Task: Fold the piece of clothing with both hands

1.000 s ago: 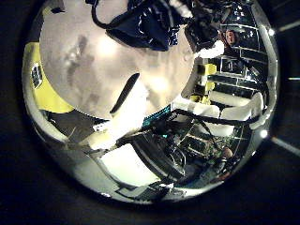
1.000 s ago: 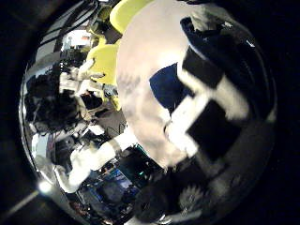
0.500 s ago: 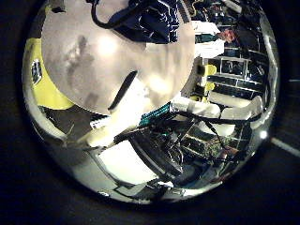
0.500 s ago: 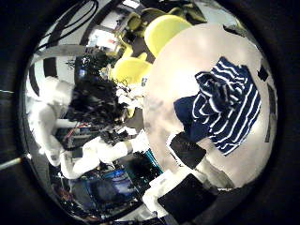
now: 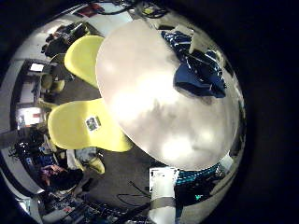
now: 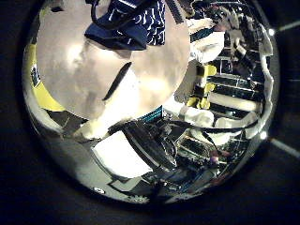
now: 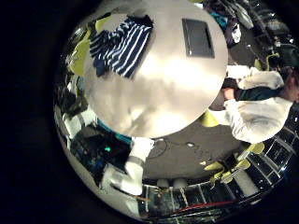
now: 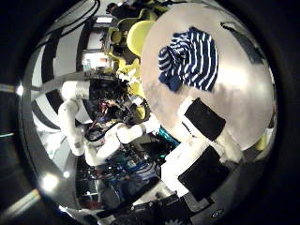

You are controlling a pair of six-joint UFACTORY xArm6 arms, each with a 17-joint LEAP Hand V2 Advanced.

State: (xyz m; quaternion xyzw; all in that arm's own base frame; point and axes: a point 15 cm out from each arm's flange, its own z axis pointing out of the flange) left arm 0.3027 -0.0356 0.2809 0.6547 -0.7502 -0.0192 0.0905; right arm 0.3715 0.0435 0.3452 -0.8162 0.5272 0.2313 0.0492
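A striped garment [image 5: 194, 63] lies crumpled near the edge of a round table [image 5: 154, 112]. In the left thumb side palm view the garment [image 6: 127, 21] is far from the palm and the left hand [image 6: 117, 112] reaches out straight over the table, holding nothing. In the right thumb side palm view the garment [image 8: 192, 56] lies on the table [image 8: 239, 94], well beyond the right hand [image 8: 208, 127], whose fingers [image 8: 202, 178] are straight and hold nothing. The right little finger side palm view shows the garment [image 7: 121, 47] on the table [image 7: 168, 89].
A dark flat rectangular thing [image 7: 199, 37] lies on the table, away from the garment. Two chairs [image 5: 89, 126] stand at the table's edge, also in the right thumb side palm view [image 8: 141, 37]. A cluttered room with equipment surrounds the table.
The garment, which was partly hidden in the right hand's view earlier, now lies there in plain sight. The left palm view has hardly shifted and still shows the garment lying loose.
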